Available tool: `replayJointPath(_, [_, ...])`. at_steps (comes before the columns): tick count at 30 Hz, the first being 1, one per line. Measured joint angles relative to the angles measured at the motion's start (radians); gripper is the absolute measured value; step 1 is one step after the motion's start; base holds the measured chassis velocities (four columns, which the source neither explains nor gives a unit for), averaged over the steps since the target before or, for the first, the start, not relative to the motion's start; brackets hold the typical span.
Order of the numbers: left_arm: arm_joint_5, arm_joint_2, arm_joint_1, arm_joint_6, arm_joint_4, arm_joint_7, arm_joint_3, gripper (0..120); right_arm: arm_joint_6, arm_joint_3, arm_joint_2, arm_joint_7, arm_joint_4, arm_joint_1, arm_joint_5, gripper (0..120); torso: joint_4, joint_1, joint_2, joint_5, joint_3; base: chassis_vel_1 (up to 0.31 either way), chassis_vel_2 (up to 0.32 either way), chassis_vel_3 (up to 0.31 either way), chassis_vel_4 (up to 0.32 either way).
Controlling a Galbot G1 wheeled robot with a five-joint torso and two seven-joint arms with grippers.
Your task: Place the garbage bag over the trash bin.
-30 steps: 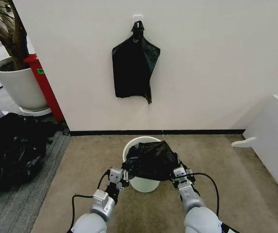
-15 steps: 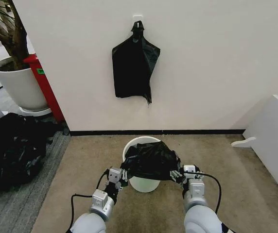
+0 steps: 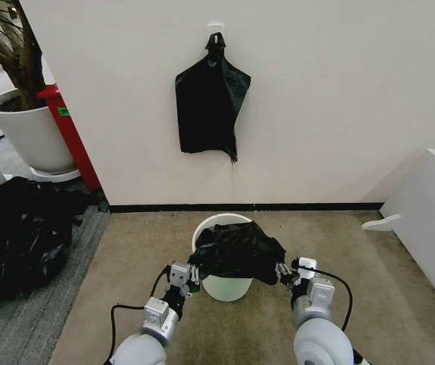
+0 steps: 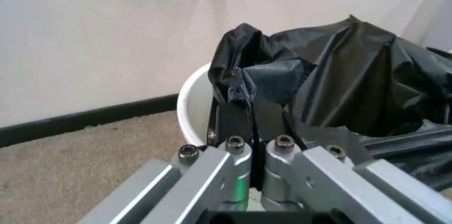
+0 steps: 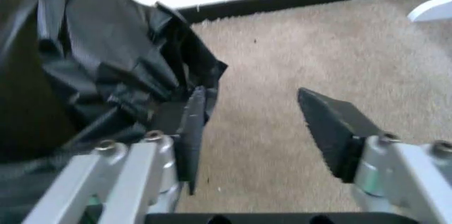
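Note:
The trash bin (image 3: 219,287) is a small white bucket on the carpet near the wall, and its rim (image 4: 189,101) lies just beyond my left fingers. The glossy black garbage bag (image 3: 239,249) is draped over the bin's top and right side. My left gripper (image 3: 192,275) is at the bin's left, shut on the bag's crumpled edge (image 4: 244,89). My right gripper (image 3: 288,272) is at the bin's right and stands open. In the right wrist view the gripper (image 5: 258,123) holds nothing, and the bag (image 5: 106,65) hangs against the outside of one finger.
A flat black bundle of bags (image 3: 208,106) hangs from a wall hook above the bin. A big black plastic heap (image 3: 16,236) lies at the left, with a plant pot (image 3: 31,133) and a red object (image 3: 69,129) behind it. A white panel (image 3: 430,220) stands at the right.
My right gripper has opened, let go of the bag and drawn away to the right. The bag's right side still sticks out past the bin's rim. The left gripper has stayed put.

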State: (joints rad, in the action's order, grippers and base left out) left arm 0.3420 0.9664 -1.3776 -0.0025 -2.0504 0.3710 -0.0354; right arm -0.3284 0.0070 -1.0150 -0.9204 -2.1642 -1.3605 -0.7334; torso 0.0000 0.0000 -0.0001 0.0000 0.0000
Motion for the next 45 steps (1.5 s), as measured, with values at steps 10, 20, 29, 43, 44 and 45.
replayJointPath(10, [0.004,0.004,0.003,-0.002,-0.006,0.001,0.012,0,-0.082,-0.022,-0.007,-0.001,-0.006,0.03,-0.04,12,0.0001,0.0,0.0,0.0,0.0,0.0,0.0,0.0,0.0])
replayJointPath(20, [0.029,0.019,0.032,-0.036,-0.005,-0.007,0.026,0,-0.253,-0.013,0.001,-0.036,-0.067,0.042,-0.178,0,0.0,0.0,0.0,0.0,0.0,0.0,0.0,0.0,0.0])
replayJointPath(29, [0.043,0.024,0.046,-0.05,-0.004,-0.01,0.032,0,-0.182,0.026,0.025,0.025,-0.113,0.012,0.009,0,0.0,0.0,0.0,0.0001,0.0,0.0,0.0,0.0,0.0])
replayJointPath(43, [0.022,-0.003,0.007,-0.064,-0.021,-0.007,0.033,0,0.038,0.006,0.046,0.227,-0.151,-0.166,0.395,0,-0.0001,0.0,0.0,0.0,0.0,0.0,0.0,0.0,0.0])
replayJointPath(44, [0.015,-0.013,0.0,-0.067,-0.025,-0.004,0.033,0,0.045,0.0,0.048,0.237,-0.151,-0.18,0.421,0,0.0,0.0,0.0,0.0,0.0,0.0,0.0,0.0,0.0])
replayJointPath(45, [0.001,-0.025,-0.009,-0.071,-0.027,0.002,0.033,0,0.051,-0.01,0.05,0.247,-0.148,-0.196,0.452,0,-0.0001,0.0,0.0,-0.0001,0.0,0.0,0.0,0.0,0.0])
